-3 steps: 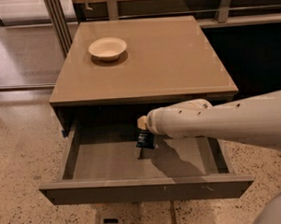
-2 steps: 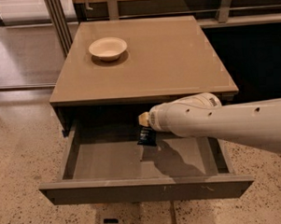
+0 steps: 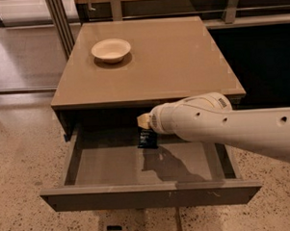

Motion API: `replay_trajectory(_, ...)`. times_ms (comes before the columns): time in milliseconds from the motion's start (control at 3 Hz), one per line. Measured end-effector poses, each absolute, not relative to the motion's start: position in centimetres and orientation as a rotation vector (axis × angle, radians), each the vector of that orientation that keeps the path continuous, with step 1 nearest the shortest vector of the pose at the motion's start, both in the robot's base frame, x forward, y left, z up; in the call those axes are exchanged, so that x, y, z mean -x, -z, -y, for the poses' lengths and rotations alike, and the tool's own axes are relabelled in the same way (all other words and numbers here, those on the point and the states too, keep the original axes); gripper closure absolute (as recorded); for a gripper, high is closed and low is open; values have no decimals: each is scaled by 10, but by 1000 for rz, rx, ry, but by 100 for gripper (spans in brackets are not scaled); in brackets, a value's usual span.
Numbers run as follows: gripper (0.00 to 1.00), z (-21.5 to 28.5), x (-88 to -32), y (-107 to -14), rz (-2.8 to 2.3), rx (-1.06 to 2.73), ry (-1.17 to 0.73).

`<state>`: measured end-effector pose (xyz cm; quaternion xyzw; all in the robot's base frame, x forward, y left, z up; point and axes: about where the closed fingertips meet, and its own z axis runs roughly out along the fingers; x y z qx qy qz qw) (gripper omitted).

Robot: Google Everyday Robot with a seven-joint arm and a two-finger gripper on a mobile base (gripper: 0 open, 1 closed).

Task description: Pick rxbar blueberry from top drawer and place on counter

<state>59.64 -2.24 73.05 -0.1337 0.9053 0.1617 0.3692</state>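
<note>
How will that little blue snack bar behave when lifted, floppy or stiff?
Probably fairly stiff: the rxbar blueberry hangs straight below the gripper over the top drawer, without drooping. Likely light, being far smaller than the bowl. Flat, so it should not roll on the counter.

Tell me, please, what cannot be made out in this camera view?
Camera view:
The claw, above the top drawer: mostly hidden behind the arm wrist.
rxbar blueberry: lettering too small to read.
Drawer's back: in shadow beneath the counter.
Arm: cut off by the right edge.
</note>
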Motion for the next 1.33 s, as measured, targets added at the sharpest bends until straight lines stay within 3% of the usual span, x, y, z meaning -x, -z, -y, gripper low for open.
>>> replay_trajectory(667,100,-16,-550,-809,-2168,593,-568)
replay_trajectory(1333,100,-7,-552,-852,-2044,634,-631)
